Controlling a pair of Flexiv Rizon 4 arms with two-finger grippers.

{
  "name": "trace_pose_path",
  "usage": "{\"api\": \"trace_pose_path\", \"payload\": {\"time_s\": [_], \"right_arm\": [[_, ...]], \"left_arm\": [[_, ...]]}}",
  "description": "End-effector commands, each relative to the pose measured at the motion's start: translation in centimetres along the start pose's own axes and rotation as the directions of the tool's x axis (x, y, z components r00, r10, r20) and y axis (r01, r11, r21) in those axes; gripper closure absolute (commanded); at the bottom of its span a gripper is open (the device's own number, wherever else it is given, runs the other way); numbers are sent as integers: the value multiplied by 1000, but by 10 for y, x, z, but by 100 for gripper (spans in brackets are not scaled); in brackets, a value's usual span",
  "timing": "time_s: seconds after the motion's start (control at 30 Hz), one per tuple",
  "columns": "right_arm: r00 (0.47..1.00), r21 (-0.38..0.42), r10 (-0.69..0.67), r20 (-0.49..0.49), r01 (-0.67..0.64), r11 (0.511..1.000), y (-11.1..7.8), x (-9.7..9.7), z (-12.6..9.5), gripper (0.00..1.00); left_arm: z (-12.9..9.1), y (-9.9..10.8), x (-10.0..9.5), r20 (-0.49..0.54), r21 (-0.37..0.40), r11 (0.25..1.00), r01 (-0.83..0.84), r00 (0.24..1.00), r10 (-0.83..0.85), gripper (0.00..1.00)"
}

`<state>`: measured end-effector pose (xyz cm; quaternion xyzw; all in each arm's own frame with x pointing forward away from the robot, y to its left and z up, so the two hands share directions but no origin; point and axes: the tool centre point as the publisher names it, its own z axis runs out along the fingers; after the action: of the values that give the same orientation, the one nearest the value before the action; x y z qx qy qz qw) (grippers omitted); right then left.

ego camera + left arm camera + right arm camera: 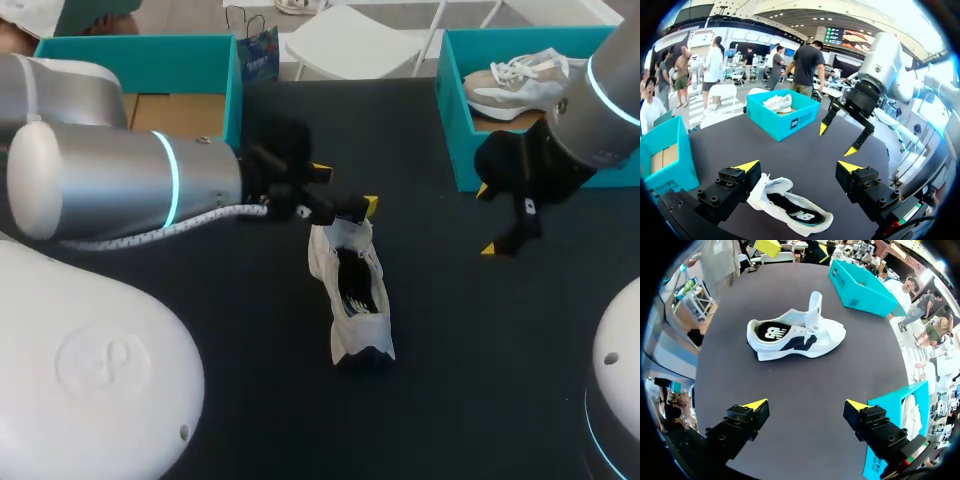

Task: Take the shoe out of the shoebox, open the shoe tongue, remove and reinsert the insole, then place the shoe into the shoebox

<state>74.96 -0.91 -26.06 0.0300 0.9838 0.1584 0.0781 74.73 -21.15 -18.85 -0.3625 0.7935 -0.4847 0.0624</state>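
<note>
The shoe (350, 295) stands on its sole on the open worktop (450, 380), out of the shoebox (452, 120), which sits well beyond its toe and to its right. With the tongue (815, 302) standing up, the insole (771, 332) lies exposed for pulling. Our left gripper (346, 188) hangs over the shoe's tongue end, jaws apart, ready to work there, we judge. Our right gripper (487, 220) hovers well off the shoe's right side, jaws also apart. The shoe's long axis runs outward from us, with the heel nearest and the toe away, as far as we can tell.

Silver arms (110, 185) with cyan light rings end in black left gripper (345, 188) and right gripper (486, 220), yellow-tipped.
</note>
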Motion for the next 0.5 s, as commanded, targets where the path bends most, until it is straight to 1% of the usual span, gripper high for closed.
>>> {"api": "trace_pose_path", "payload": {"time_s": [0.03,0.1,0.17,0.2,0.23,0.27,0.3,0.33,0.4,0.43,0.5], "right_arm": [[1000,0,1,2,-1,1000,-1,1,1,0],[1000,0,1,2,-1,1000,-1,1,1,0],[1000,0,1,2,-1,1000,-1,1,1,0],[1000,0,1,2,-1,1000,-1,1,1,0],[1000,0,1,2,-1,1000,-1,1,1,0],[1000,0,1,2,-1,1000,-1,1,1,0],[1000,0,1,2,-1,1000,-1,1,1,0],[1000,0,1,2,-1,1000,-1,1,1,0],[1000,0,1,2,-1,1000,-1,1,1,0],[1000,0,1,2,-1,1000,-1,1,1,0],[1000,0,1,2,-1,1000,-1,1,1,0]], "left_arm": [[16,-1,0,122,-13,966,258,959,-255,0],[20,-5,-5,101,-16,918,397,914,-394,0],[22,-9,-4,88,-5,896,443,893,-441,0],[22,-11,-2,59,-29,897,440,897,-438,0],[21,-11,1,47,-37,901,433,901,-431,0],[20,-14,5,31,-41,914,404,915,-403,0],[18,-14,9,-6,-55,928,369,929,-370,0],[15,-16,11,-15,-48,938,342,939,-343,0],[13,-19,13,-62,-99,952,291,953,-297,0],[13,-20,12,-60,-110,957,267,960,-275,0],[14,-22,12,-88,-156,957,244,962,-260,0]]}}
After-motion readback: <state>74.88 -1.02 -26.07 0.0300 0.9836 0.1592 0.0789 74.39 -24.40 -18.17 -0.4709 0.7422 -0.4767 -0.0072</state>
